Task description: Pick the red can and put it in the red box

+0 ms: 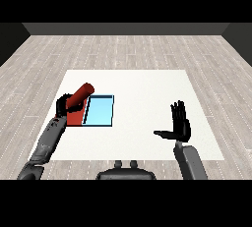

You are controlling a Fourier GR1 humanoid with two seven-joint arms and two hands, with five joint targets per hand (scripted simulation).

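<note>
red can (pixel 81 96) sat tilted in the left hand (pixel 64 104), whose fingers curled round its lower end, and it hung over the red tray (pixel 75 118). beside that tray, touching it, lay the light blue tray (pixel 100 112) on the white table (pixel 142 88). right hand (pixel 179 125) stood apart with fingers straight, thumb out, grasping nothing.

A white table (pixel 142 123) is seen, on which a red tray (pixel 75 118) and a light blue tray (pixel 100 111) are laid side by side, touching, the red one partly hidden.
</note>
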